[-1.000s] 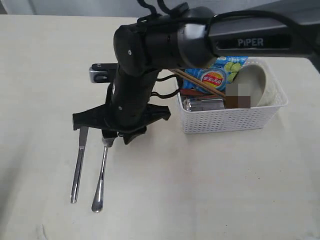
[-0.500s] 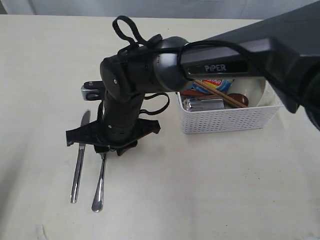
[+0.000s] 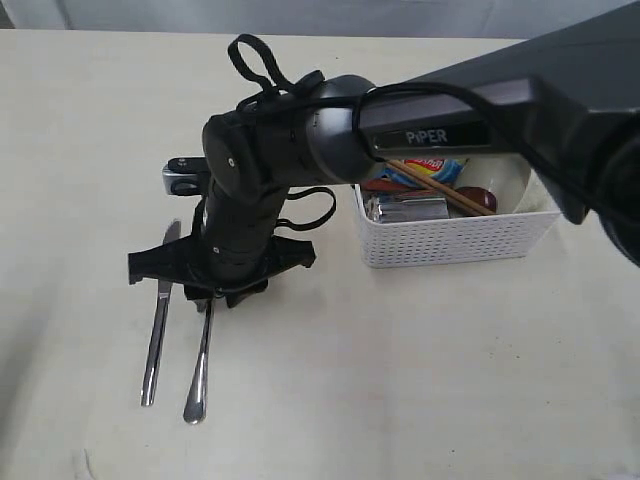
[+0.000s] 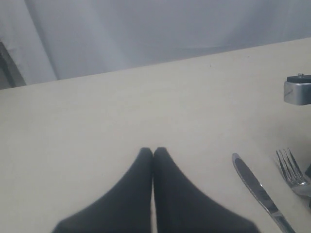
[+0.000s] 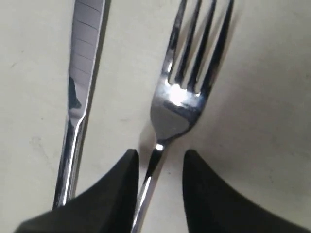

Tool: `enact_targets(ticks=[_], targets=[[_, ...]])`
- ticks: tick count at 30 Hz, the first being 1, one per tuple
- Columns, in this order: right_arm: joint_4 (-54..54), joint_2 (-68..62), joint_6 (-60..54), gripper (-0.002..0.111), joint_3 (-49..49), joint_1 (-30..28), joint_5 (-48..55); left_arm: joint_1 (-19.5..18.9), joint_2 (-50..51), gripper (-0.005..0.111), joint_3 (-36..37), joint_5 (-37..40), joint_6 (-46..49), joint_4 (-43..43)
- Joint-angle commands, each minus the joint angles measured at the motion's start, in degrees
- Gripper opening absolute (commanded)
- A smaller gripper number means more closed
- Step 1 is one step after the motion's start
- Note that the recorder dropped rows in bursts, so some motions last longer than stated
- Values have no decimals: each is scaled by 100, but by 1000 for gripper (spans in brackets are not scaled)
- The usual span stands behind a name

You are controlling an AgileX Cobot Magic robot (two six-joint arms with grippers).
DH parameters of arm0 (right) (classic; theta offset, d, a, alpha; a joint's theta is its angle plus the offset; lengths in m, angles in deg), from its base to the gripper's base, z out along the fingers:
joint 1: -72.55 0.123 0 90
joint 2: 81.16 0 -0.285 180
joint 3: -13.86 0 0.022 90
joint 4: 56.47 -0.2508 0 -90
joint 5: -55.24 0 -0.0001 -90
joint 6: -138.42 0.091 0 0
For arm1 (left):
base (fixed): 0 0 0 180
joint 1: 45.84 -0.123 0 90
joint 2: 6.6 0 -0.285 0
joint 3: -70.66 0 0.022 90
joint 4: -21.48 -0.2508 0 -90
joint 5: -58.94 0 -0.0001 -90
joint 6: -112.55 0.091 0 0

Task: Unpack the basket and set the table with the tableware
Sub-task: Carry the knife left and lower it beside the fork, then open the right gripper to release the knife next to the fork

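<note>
The steel fork (image 3: pixel 198 375) and steel knife (image 3: pixel 153 350) lie side by side on the table (image 3: pixel 380 380), left of the basket. My right gripper (image 3: pixel 208 298) has reached across and hangs low over the fork's neck. In the right wrist view its jaws (image 5: pixel 159 154) stand open astride the fork's (image 5: pixel 177 97) thin neck, with the knife (image 5: pixel 82 63) just outside one finger. The white basket (image 3: pixel 460 240) holds wooden chopsticks (image 3: pixel 430 185), a dark red spoon (image 3: pixel 478 197), a steel cup (image 3: pixel 405 208) and a pale bowl (image 3: pixel 525 180). My left gripper (image 4: pixel 153 151) is shut and empty over bare table, with the knife (image 4: pixel 255 187) and fork (image 4: pixel 290 167) off to its side.
A blue chip bag (image 3: pixel 430 165) lies in the basket under the chopsticks. The right arm's dark body (image 3: pixel 270 160) hides the table between cutlery and basket. A silver block (image 3: pixel 180 178) juts out from that arm. A grey wall (image 4: pixel 146 29) lies beyond the table's far edge.
The right arm has shifted a little to the left and lower over the fork, and its jaws have narrowed slightly. Knife and fork have not moved.
</note>
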Motion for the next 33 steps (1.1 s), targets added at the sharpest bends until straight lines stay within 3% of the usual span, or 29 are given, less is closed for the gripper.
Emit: enact_targets(ticks=[1, 3, 15, 33], targets=[[-19, -151, -138, 11, -11, -2, -1, 38, -16, 0, 20, -9, 9, 66], [-19, -151, -201, 0, -63, -2, -18, 38, -16, 0, 20, -9, 9, 66], [21, -162, 561, -1, -637, -27, -186, 38, -16, 0, 20, -9, 9, 66], [-532, -431, 557, -1, -637, -64, -35, 38, -16, 0, 20, -9, 9, 66]])
